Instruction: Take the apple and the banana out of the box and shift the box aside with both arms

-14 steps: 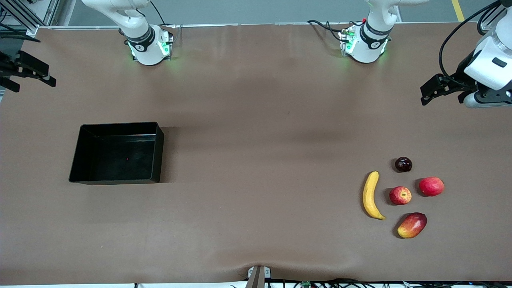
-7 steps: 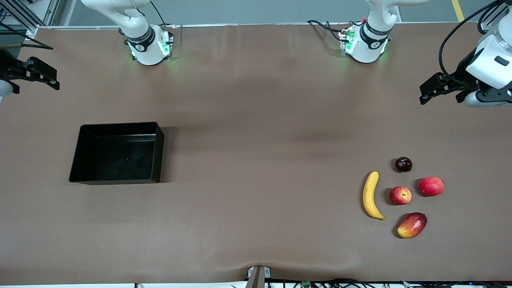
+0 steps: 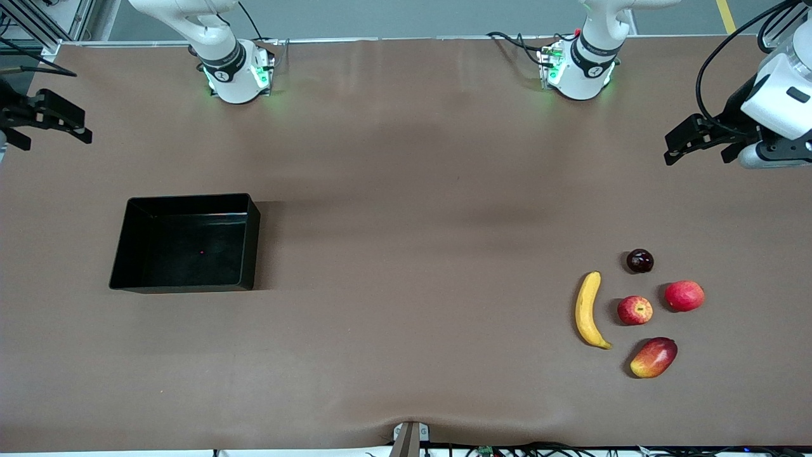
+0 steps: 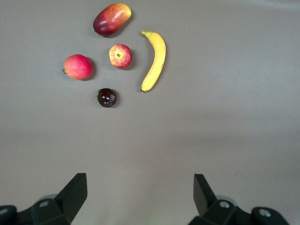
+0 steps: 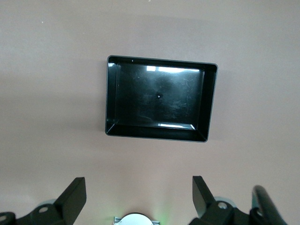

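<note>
We are holding both arms high at the table's two ends. Our left gripper (image 3: 674, 145) is hanging over bare table at the left arm's end, its fingers (image 4: 75, 191) spread wide apart with nothing between them. Our right gripper (image 3: 60, 120) is hovering over the table's edge at the right arm's end, fingers (image 5: 74, 195) likewise apart and empty.

The banana (image 3: 587, 310) is lying flat toward the left arm's end, its long axis running from the robots' side toward the front camera, its curve bulging away from the apple (image 3: 635, 310) and its darker tip pointing at the robots' side. The apple is sitting just beside it, stem dimple up, apart from it. Around the apple are lying a pinkish-red fruit (image 3: 684, 296), a mango (image 3: 654, 357) nearer the camera, and a dark plum (image 3: 640, 261) farther from it.

The box (image 3: 122, 254) is resting toward the right arm's end, well apart from the fruits, its long axis running along the table.
</note>
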You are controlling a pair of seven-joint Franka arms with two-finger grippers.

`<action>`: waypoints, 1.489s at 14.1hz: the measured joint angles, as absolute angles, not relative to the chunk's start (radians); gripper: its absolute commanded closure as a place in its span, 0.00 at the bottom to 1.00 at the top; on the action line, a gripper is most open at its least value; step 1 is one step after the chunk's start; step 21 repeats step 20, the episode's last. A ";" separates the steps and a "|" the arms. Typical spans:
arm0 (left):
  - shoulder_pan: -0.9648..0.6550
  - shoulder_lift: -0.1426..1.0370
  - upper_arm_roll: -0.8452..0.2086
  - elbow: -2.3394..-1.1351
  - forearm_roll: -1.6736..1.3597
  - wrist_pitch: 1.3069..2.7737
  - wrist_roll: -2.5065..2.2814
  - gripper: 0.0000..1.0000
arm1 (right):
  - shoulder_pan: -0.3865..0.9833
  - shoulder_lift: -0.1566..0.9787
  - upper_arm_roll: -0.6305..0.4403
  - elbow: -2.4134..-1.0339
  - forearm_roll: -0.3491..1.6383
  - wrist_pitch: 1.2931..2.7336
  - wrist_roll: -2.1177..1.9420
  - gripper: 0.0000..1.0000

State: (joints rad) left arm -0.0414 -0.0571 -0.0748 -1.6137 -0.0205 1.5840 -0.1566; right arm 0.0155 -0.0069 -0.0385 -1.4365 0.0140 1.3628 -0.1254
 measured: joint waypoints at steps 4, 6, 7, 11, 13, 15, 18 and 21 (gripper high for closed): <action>-0.041 -0.057 -0.075 -1.607 -0.022 1.584 -0.157 0.00 | 0.006 -0.007 -0.040 -1.436 0.021 1.363 -0.126 0.00; -0.041 -0.057 -0.075 -1.597 -0.022 1.584 -0.157 0.00 | 0.006 -0.007 -0.040 -1.436 0.021 1.363 -0.126 0.00; -0.041 -0.057 -0.075 -1.594 -0.022 1.584 -0.157 0.00 | 0.006 -0.007 -0.040 -1.436 0.021 1.363 -0.126 0.00; -0.041 -0.057 -0.074 -1.593 -0.022 1.584 -0.157 0.00 | -0.003 -0.006 -0.041 -1.437 0.021 1.413 -0.126 0.00; -0.040 -0.057 -0.072 -1.587 -0.022 1.576 -0.157 0.00 | -0.009 -0.004 -0.041 -1.440 0.021 1.426 -0.125 0.00; -0.033 -0.057 -0.069 -1.572 -0.021 1.554 -0.157 0.00 | -0.013 -0.001 -0.043 -1.444 0.021 1.427 -0.125 0.00; -0.025 -0.057 -0.061 -1.566 -0.021 1.547 -0.154 0.00 | -0.014 0.000 -0.043 -1.450 0.021 1.427 -0.125 0.00; -0.025 -0.057 -0.058 -1.566 -0.021 1.545 -0.154 0.00 | -0.015 0.004 -0.043 -1.451 0.021 1.427 -0.125 0.00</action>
